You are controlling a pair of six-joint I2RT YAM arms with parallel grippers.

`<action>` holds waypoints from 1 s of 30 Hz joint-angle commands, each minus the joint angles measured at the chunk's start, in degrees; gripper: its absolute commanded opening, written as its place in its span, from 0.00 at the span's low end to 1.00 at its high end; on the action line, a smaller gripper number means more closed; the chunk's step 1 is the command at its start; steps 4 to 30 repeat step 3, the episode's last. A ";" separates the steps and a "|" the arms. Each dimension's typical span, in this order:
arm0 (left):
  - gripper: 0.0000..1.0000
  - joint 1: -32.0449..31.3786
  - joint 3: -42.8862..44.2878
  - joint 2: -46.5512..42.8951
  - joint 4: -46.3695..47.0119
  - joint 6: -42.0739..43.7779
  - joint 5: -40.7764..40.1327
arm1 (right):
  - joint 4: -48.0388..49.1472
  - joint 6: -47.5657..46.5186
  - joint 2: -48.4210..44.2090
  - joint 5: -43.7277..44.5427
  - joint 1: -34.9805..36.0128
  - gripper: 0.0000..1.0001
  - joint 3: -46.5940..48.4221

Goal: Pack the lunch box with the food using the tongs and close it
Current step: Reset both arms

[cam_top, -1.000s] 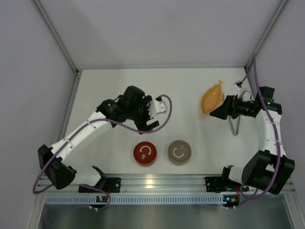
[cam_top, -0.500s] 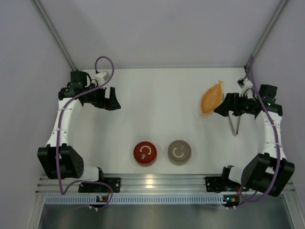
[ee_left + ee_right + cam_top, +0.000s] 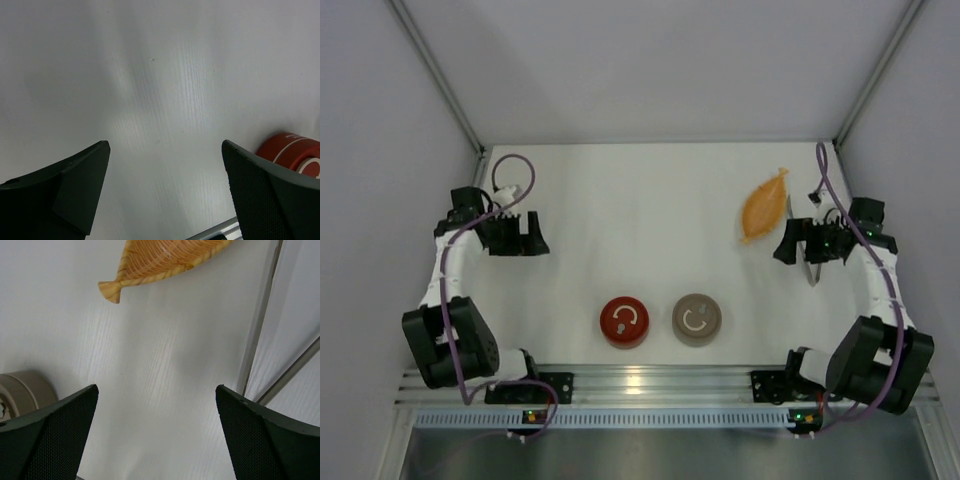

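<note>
At worktop's (image 3: 650, 200) right edge | tongs (image 3: 810, 274) lay lengthwise near-to-far, just beside right gripper (image 3: 786, 243), about midway between near and far edges | right gripper spread, empty | left gripper (image 3: 535, 238) spread, empty, well apart by left edge

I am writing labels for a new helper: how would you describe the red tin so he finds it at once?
On the white table, look midway along its near edge. Two round tins stand there side by side, not touching; the red tin is the left one, and only colour separates it from the grey-brown tin.
</note>
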 commanded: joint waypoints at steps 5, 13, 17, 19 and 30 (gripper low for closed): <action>0.98 0.09 -2.10 -7.06 5.89 5.08 -2.84 | 4.97 -1.56 -1.70 4.07 1.03 0.99 -0.53; 0.98 0.09 -2.10 -7.06 5.89 5.08 -2.84 | 4.97 -1.56 -1.70 4.07 1.03 0.99 -0.53; 0.98 0.09 -2.10 -7.06 5.89 5.08 -2.84 | 4.97 -1.56 -1.70 4.07 1.03 0.99 -0.53; 0.98 0.09 -2.10 -7.06 5.89 5.08 -2.84 | 4.97 -1.56 -1.70 4.07 1.03 0.99 -0.53; 0.98 0.09 -2.10 -7.06 5.89 5.08 -2.84 | 4.97 -1.56 -1.70 4.07 1.03 0.99 -0.53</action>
